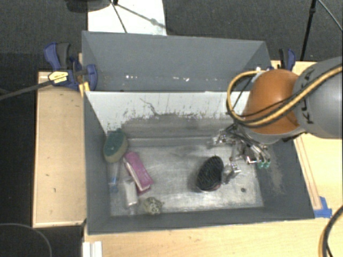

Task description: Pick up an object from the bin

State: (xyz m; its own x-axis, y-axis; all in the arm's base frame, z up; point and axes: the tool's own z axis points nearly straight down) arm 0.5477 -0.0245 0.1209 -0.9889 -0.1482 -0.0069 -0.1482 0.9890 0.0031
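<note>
1. We see the gripper [231, 167] low in the right half of the grey bin [171, 159], under the arm's orange cover [270, 103].
2. A black oval, brush-like thing [209, 174] lies on the bin floor just beside it, to its left.
3. We cannot tell how far the gripper is open, or whether it has hold of anything.
4. Well apart, by the left wall, lie a green oval sponge [114, 146], a pink block [138, 171], a clear tube [113, 180] and a grey-green lump [151, 205].

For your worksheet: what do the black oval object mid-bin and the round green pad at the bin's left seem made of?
Black oval object: matt, ribbed surface, probably rubber or plastic bristles. Round green pad: dull, soft-edged, likely sponge or foam.
</note>
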